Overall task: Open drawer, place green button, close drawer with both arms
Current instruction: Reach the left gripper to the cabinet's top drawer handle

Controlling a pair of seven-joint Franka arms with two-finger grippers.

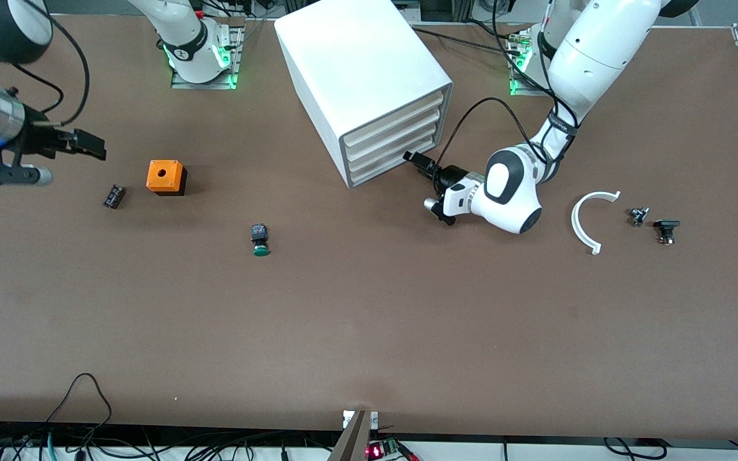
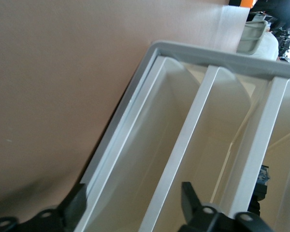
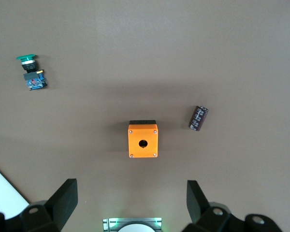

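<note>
The white cabinet (image 1: 356, 70) stands at the table's back, with all four drawers shut. My left gripper (image 1: 418, 160) is open right at the front of the lower drawers (image 1: 389, 160). In the left wrist view my open left gripper (image 2: 134, 203) straddles the lowest drawer's front (image 2: 130, 169), holding nothing. The button (image 1: 260, 240), a black body with a green cap, lies on the table nearer the front camera than the cabinet; it also shows in the right wrist view (image 3: 31, 72). My right gripper (image 1: 90, 146) is open and empty, up over the table near the orange box; it also shows in its wrist view (image 3: 130, 200).
An orange box with a hole (image 1: 165, 177) and a small black cylinder (image 1: 113, 196) lie toward the right arm's end. A white curved strip (image 1: 590, 221) and two small dark parts (image 1: 638, 216) (image 1: 666, 230) lie toward the left arm's end.
</note>
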